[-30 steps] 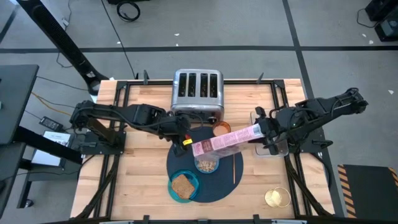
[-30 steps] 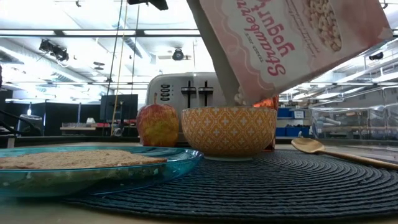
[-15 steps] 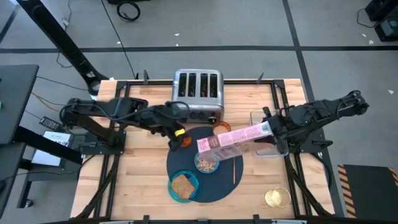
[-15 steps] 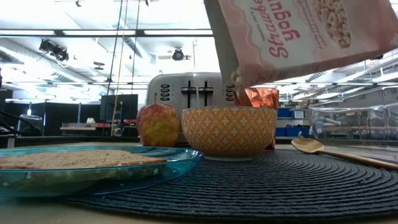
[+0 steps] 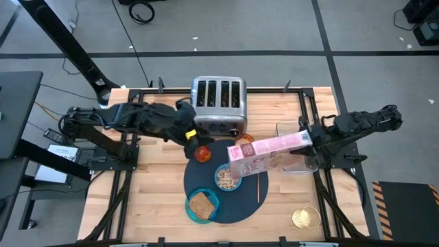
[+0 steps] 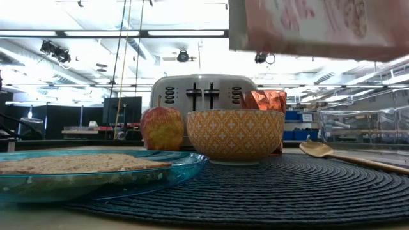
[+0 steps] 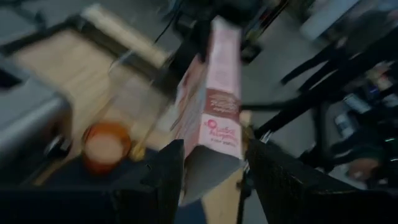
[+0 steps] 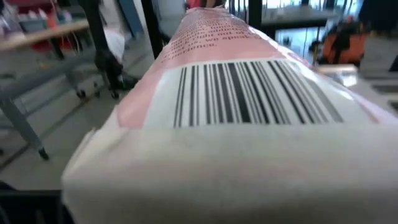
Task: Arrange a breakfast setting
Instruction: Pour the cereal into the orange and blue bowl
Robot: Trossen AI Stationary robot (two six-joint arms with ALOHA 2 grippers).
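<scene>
A round dark navy mat (image 5: 236, 202) bears a bowl of cereal (image 5: 226, 178), orange-patterned outside in the low view (image 6: 235, 134). It also bears a teal plate (image 5: 213, 200) with a brown toast slice (image 5: 200, 204), a gold spoon (image 5: 258, 186), a copper cup (image 5: 245, 142) and a red-orange fruit (image 5: 204, 154). My right gripper (image 5: 306, 139) is shut on the pink cereal box (image 5: 264, 149), held above the mat. My left gripper (image 5: 191, 133) is open and empty, up by the toaster's front left, apart from the fruit. My right gripper holds the cereal box by its closed barcode end (image 8: 249, 99), coming level from the table's right side. The box hides the fingers in the right wrist view. The box lies nearly level, lifted clear, its open end (image 5: 232, 156) above the mat by the bowl.
The chrome four-slot toaster (image 5: 218, 103) stands at the far middle. A clear container (image 5: 291, 163) sits under the right arm. A small round gold thing (image 5: 306, 218) lies at the near right. Bare wood shows at the near left.
My right gripper has drawn toward the table's right edge and tipped the cereal box back from slanting down over the bowl to nearly level and higher. My left gripper has moved away from the fruit upward; the fruit stays where it was.
</scene>
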